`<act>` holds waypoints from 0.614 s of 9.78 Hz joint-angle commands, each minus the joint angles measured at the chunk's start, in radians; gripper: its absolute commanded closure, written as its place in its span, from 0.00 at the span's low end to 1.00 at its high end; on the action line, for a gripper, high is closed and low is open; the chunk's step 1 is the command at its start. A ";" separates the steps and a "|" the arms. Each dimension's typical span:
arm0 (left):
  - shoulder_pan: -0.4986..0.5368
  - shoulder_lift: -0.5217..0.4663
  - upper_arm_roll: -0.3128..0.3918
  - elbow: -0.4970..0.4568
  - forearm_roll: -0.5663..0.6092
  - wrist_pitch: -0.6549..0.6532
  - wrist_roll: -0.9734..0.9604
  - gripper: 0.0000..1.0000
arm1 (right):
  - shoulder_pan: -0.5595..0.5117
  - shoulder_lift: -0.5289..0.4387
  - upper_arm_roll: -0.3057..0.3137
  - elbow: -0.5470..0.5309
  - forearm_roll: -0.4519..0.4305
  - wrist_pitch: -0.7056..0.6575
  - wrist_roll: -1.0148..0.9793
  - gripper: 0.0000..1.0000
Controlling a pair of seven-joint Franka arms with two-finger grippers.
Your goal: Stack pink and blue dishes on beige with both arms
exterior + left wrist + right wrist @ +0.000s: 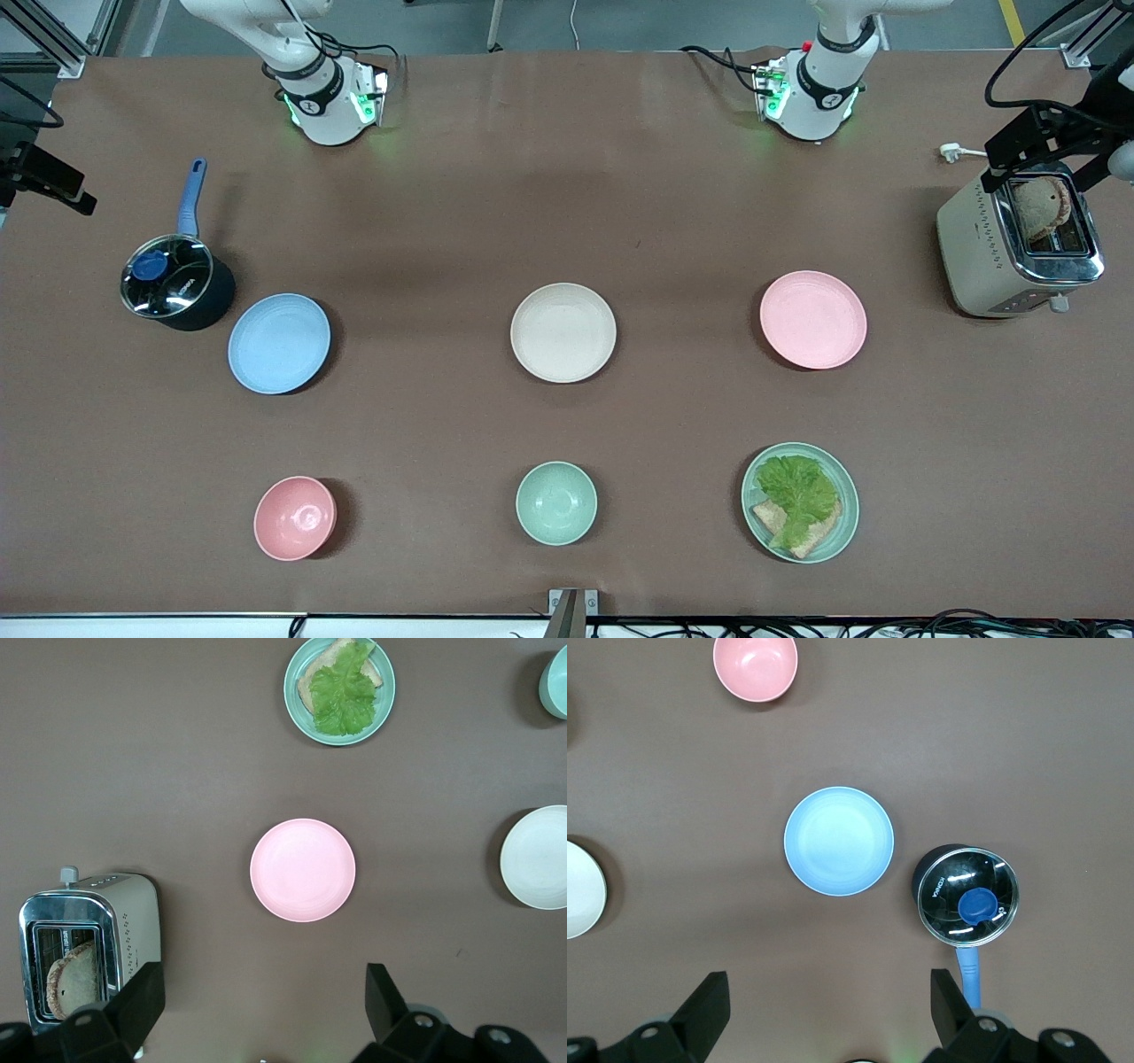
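The cream-beige plate (563, 332) lies mid-table, between the pale blue plate (279, 343) toward the right arm's end and the pale pink plate (812, 319) toward the left arm's end. All three lie apart and bare. My left gripper (263, 992) hangs open high over the table beside the pink plate (302, 870), with the beige plate's (536, 857) edge in that view. My right gripper (828, 992) hangs open high over the table beside the blue plate (839, 841). In the front view the arms' lower parts show; both grippers are at the side edges of that frame.
A lidded saucepan (173, 279) with a blue handle stands beside the blue plate. A toaster (1019, 244) holding bread stands at the left arm's end. Nearer the front camera sit a pink bowl (295, 517), a mint-green bowl (555, 502) and a mint-green plate (846, 523) of lettuce and bread.
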 commanded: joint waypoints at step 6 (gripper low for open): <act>0.007 0.012 0.008 -0.052 -0.010 -0.005 0.004 0.00 | -0.005 0.003 0.003 0.007 -0.007 -0.009 -0.001 0.00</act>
